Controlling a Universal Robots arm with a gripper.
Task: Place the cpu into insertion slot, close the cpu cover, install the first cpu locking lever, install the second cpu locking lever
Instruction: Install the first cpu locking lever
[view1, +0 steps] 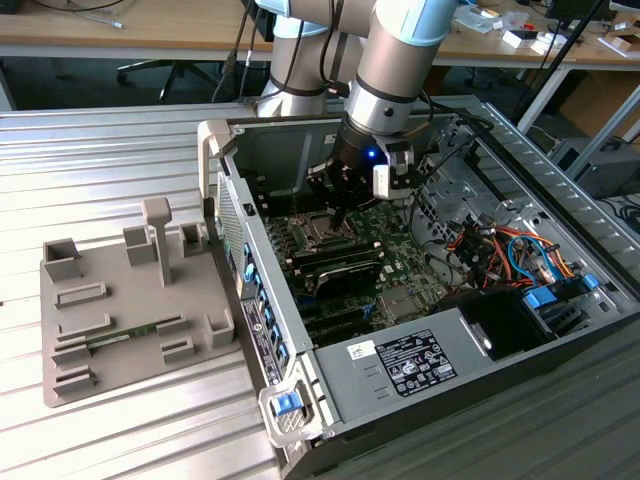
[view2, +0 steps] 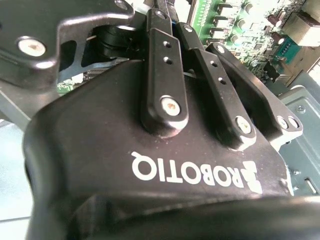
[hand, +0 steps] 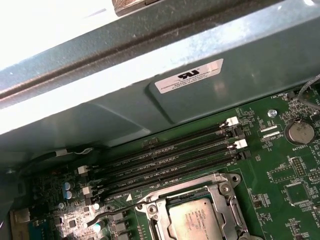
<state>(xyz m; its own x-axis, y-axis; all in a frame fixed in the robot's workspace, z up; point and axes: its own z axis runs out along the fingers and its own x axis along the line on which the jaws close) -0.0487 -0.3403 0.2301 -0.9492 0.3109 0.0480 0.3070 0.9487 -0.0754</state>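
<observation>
An open computer case (view1: 440, 330) is shown lying on a ribbed metal table (view1: 110, 150), with a grey plastic holder tray (view1: 120, 300) set beside it toward the exterior view's left. The arm is lowered into the case, and the gripper (view1: 343, 213) is held just above the green circuit board (view1: 390, 275), close over the socket area.

In the first wrist view, the cpu (hand: 196, 220) is seen lying flat inside the insertion slot (hand: 227, 202), its silver-grey top facing up. The cpu cover (hand: 187, 192) is laid down around the chip as a silver frame, the chip showing through its square hole. A thin locking lever (hand: 107, 214) is seen beside the socket. The long black memory slots (hand: 170, 160) run alongside, between the socket and the case wall.

In the second wrist view, the black gripper body is seen from behind; the two fingers (view2: 165, 75) are drawn close together, and nothing is seen between them. The cpu lies below the fingertips, apart from them and not grasped.
</observation>
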